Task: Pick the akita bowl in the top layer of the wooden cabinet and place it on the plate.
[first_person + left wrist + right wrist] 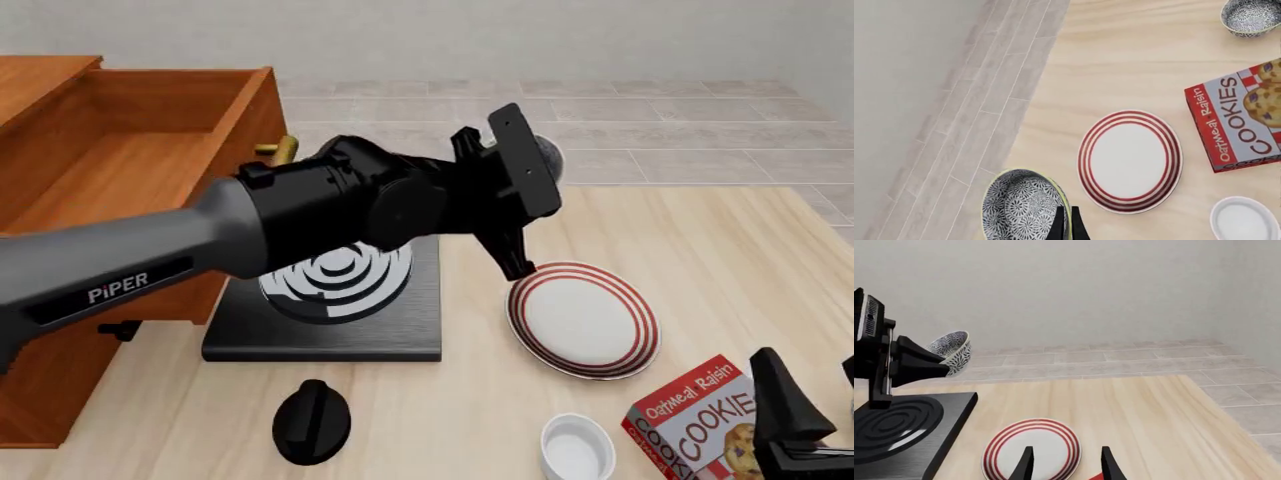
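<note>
held aloft in the left gripper (1066, 225), pinched by the rim: the akita bowl (1021, 205), tilted on its side in the right wrist view, well above the table (694, 250). fingers closed on the bowl's wall, one inside and one outside by the look of the left wrist view, though only the tips show there. plate (583, 318) lying flat just beside the stove (334, 320), below the bowl and a little off toward the robot's right; from the left wrist camera, right next to the bowl with only a sliver of table between the two outlines. so the coming move probably a short carry sideways over the plate's middle, a levelling of the bowl, then a lowering. no long axis to mind, both being round. left arm plainly the nearer and already loaded; right gripper (1066, 462) open and empty, low near the cookie box (707, 425). top layer (120, 150) of the cabinet (80, 340) pulled out, nothing seen on the visible part of its floor. plate bare. small white bowl (578, 448) beside the box empty too. a second patterned bowl (1252, 16) on the table far from the plate, not the one in hand.
</note>
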